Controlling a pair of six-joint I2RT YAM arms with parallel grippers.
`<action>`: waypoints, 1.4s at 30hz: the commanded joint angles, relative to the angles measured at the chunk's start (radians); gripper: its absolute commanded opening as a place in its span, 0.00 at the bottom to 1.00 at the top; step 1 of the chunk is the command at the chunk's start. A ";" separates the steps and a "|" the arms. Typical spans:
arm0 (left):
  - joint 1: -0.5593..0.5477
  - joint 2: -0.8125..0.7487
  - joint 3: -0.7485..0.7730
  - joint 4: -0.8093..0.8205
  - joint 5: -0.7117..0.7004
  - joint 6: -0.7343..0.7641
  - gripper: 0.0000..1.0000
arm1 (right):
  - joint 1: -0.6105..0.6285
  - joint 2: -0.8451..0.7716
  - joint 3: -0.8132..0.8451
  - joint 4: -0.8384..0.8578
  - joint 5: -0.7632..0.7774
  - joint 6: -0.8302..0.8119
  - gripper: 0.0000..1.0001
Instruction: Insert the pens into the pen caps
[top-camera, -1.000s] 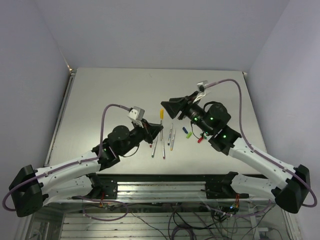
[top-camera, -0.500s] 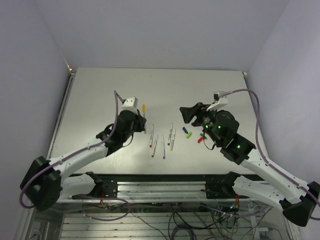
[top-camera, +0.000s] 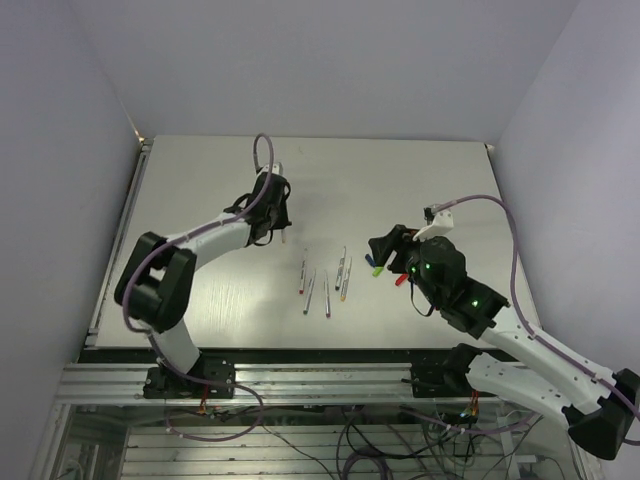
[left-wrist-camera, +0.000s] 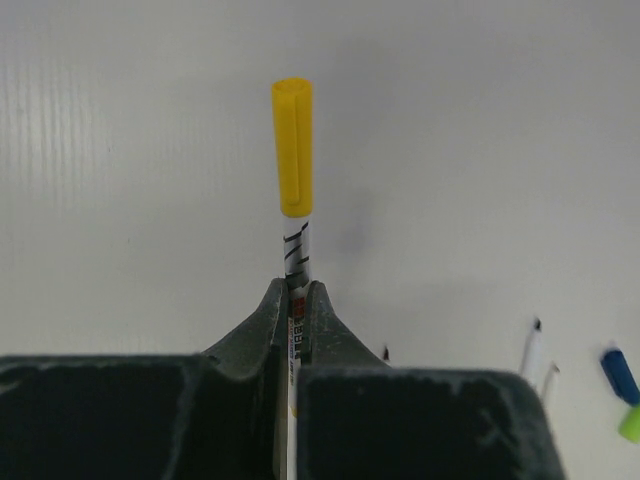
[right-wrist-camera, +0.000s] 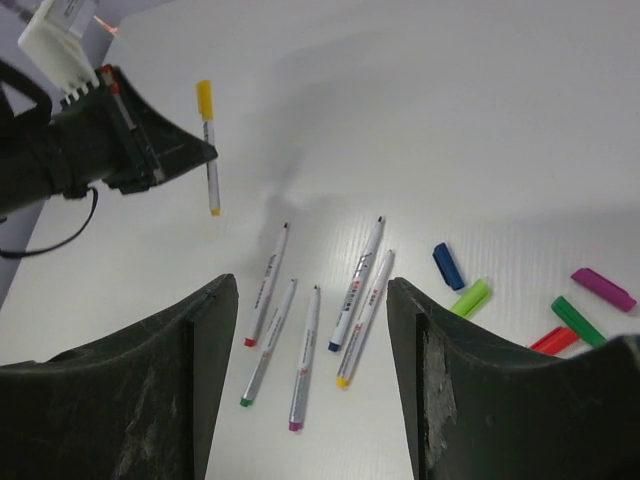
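The left gripper (left-wrist-camera: 297, 292) pinched a yellow-capped pen (left-wrist-camera: 296, 245). The right gripper (right-wrist-camera: 308, 300) hung spread above five loose pens (right-wrist-camera: 357, 284), caps (right-wrist-camera: 447, 265) at their three o'clock.

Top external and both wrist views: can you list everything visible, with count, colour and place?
Capped pen: one, silvery barrel with yellow cap, held in the left gripper, left of the loose pens.
Loose pens: five, silvery-grey with coloured ends, lying side by side mid-table.
Loose caps: five, blue, light green, magenta, dark green, red, on the table right of the loose pens.
Table: one, pale grey, under everything.
Left gripper: one, black, shut on the capped pen.
Right gripper: one, black, open and empty, by the loose caps.
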 joint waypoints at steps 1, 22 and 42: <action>0.036 0.119 0.135 -0.113 0.022 0.029 0.07 | 0.000 0.017 0.005 -0.036 0.040 0.020 0.61; 0.106 0.420 0.402 -0.216 0.064 0.076 0.08 | -0.001 0.087 -0.044 0.017 0.042 0.059 0.60; 0.105 0.461 0.425 -0.139 0.213 -0.036 0.08 | 0.000 0.116 -0.059 0.075 0.022 0.082 0.60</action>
